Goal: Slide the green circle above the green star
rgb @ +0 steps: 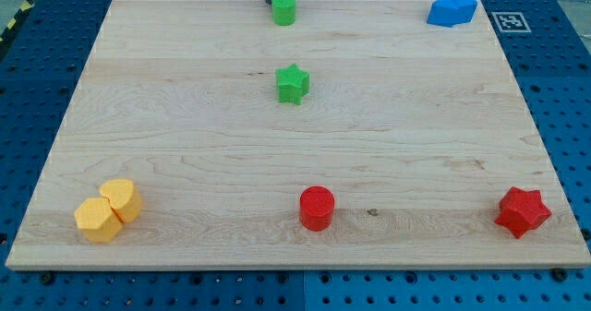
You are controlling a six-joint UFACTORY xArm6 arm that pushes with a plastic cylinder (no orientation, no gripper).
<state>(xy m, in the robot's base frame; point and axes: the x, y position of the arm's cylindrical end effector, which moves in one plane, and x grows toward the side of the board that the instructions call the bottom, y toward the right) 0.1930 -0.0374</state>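
Observation:
The green circle [283, 8] sits near the top edge of the wooden board [185, 126], a little left of the middle. The green star [293, 84] lies below it, slightly to the right, with a clear gap between them. A dark rod enters at the view's top, just left of and behind the green circle. My tip [273, 2] is at the circle's upper left side, close to it or touching it; its very end is partly hidden by the circle.
A blue block [452, 8] sits at the top right. A red circle [316, 208] is at the bottom middle, a red star [523, 211] at the bottom right. Two yellow blocks [108, 209] touch at the bottom left.

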